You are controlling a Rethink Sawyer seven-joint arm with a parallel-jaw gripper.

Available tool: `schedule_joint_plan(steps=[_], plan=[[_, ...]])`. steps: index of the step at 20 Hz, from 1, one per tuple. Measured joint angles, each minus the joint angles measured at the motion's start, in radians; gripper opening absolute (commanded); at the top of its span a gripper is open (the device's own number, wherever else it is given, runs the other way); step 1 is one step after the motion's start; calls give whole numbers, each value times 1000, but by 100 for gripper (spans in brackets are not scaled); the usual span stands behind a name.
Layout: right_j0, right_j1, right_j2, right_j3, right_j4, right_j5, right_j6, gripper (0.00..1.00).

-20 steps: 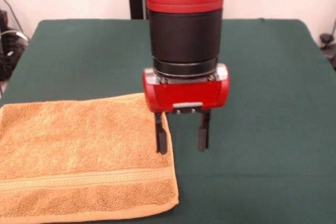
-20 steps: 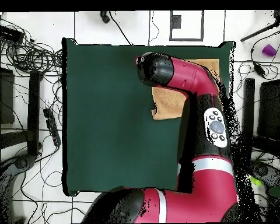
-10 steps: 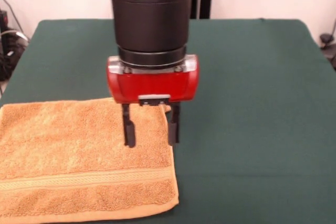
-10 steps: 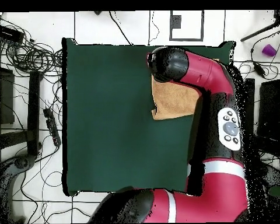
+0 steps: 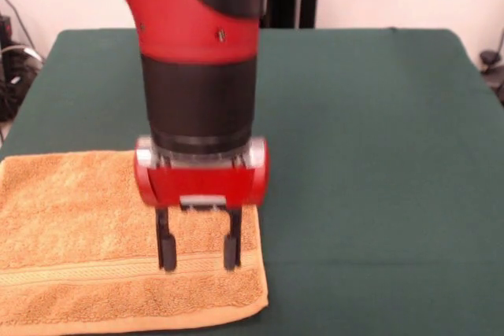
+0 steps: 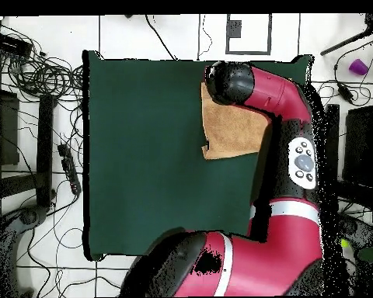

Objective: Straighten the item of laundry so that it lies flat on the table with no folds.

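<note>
The orange-tan towel lies at the front left of the green table in the front view, with its woven band near the front edge. It looks folded double, with a thick front edge. My gripper is open, its two black fingers pointing down well above the towel's band near its right corner. In the overhead view the towel lies near the table's top right, partly hidden by the red arm, which also hides the gripper there.
The table's edge runs close to the towel on the left in the front view. Cables and stands surround the table on the floor in the overhead view. A purple object lies on the floor off the table.
My gripper has moved left and toward the table's front edge, from beside the towel's right edge to over the towel near its band, and it has stayed at the same height. The towel has not moved.
</note>
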Motion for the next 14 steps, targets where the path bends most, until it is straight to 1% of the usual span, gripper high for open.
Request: schedule_joint_plan(steps=[5,6,9,10,14], plan=[[23,84,-10,-47,14,-46,1,100],[38,115,-21,-65,18,-46,1,100],[68,161,-38,-81,25,-46,4,100],[90,184,-47,-82,30,-50,7,100],[101,171,-57,-76,43,-49,7,100]])
